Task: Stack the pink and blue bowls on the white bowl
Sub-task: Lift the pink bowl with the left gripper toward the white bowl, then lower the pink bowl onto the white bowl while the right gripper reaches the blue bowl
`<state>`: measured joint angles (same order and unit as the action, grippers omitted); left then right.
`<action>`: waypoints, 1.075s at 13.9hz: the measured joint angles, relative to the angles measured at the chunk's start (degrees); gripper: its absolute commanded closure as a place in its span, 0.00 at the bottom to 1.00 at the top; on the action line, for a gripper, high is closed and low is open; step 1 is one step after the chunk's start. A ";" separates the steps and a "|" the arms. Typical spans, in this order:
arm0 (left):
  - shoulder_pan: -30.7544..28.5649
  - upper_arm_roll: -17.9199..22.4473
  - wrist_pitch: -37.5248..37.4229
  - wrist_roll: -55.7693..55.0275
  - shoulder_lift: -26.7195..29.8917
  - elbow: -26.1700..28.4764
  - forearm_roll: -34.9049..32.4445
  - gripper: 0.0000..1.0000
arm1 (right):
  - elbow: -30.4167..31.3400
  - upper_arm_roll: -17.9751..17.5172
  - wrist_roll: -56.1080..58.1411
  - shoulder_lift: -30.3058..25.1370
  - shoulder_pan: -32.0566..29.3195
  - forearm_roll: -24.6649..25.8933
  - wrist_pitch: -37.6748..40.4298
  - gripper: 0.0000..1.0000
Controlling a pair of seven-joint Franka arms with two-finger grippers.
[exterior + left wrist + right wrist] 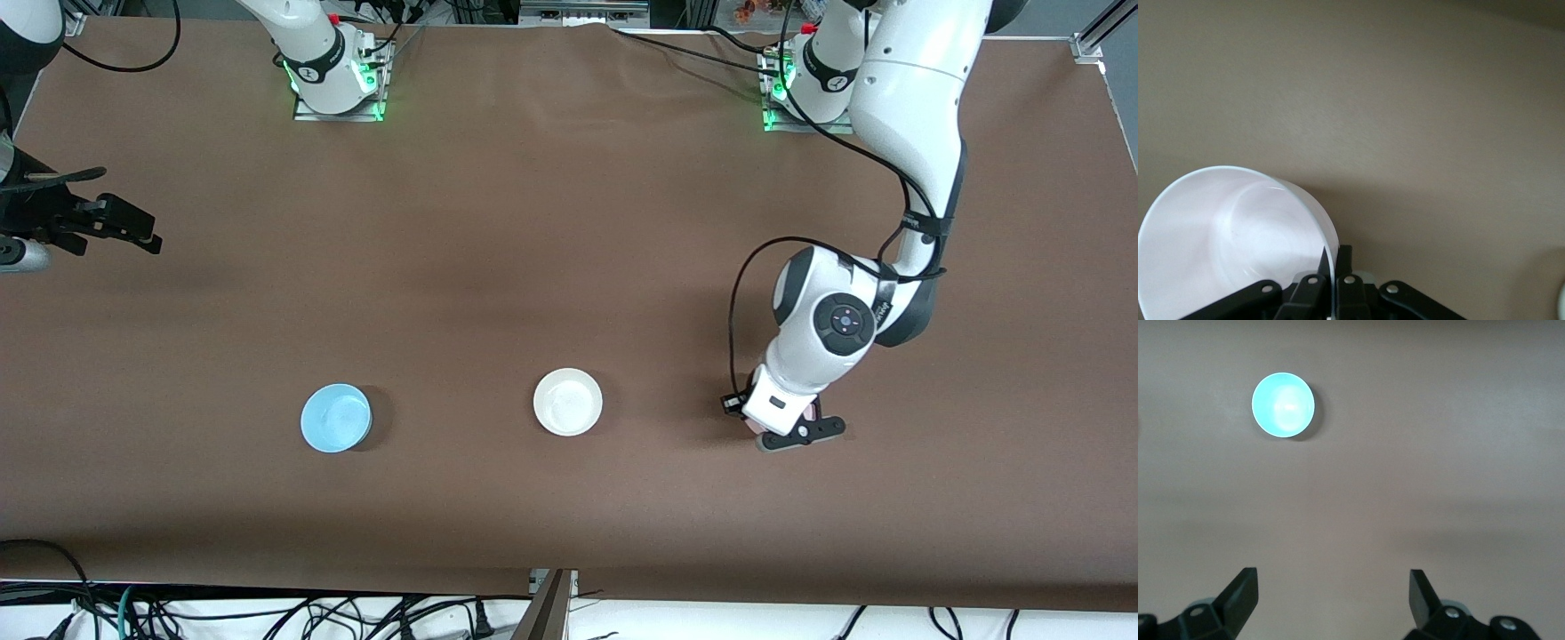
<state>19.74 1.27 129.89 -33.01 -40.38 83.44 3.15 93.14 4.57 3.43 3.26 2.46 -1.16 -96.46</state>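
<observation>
My left gripper (791, 428) is low at the table toward the left arm's end, shut on the rim of the pale pink bowl (811, 412), which the hand mostly hides in the front view. In the left wrist view the fingers (1333, 257) pinch the rim of the pink bowl (1225, 240), one inside and one outside. The white bowl (567, 402) stands on the table mid-way along. The light blue bowl (335, 417) stands beside it toward the right arm's end and shows in the right wrist view (1283, 405). My right gripper (133, 227) is open and empty (1331, 587), up over the right arm's end of the table.
The brown table cover (569, 222) is bare round the bowls. The arm bases (336, 76) stand along the table's edge farthest from the front camera. Cables hang along the edge nearest the front camera (267, 613).
</observation>
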 measured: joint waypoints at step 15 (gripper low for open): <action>12.29 -0.07 -6.01 -35.95 -1.71 -13.84 0.03 1.00 | -0.03 0.01 0.04 10.21 -0.20 0.00 -4.48 0.00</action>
<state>32.03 1.20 123.89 -68.96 -42.09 69.60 3.17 93.11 4.58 3.47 13.47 2.26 -1.17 -100.94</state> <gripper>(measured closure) 0.969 0.000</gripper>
